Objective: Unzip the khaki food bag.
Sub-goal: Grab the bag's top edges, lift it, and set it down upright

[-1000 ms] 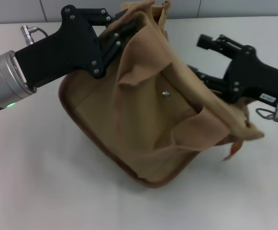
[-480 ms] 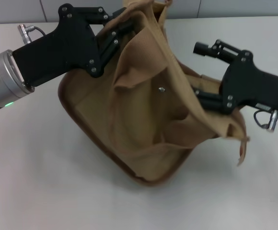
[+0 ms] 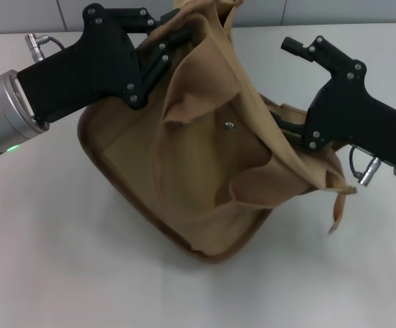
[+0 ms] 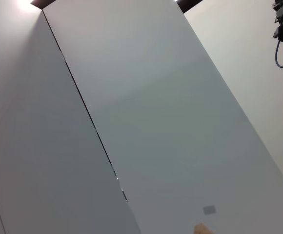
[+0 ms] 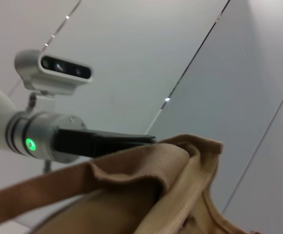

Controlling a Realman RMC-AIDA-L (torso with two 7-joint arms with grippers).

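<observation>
Bag of khaki canvas sits tipped on its brown-trimmed base on the white table, its snap facing up. The left gripper pinches fabric at the bag's far top edge, while the right gripper is open at its opposite upper side.

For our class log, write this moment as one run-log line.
left gripper: shut on khaki food bag top | right gripper: at bag's far side | bag: tilted

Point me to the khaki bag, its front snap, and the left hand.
khaki food bag (image 3: 198, 198), head view, front panel.
front pocket snap (image 3: 229, 126), head view, on the metal stud.
left hand (image 3: 174, 37), head view, fingers at the bag's top edge.
</observation>
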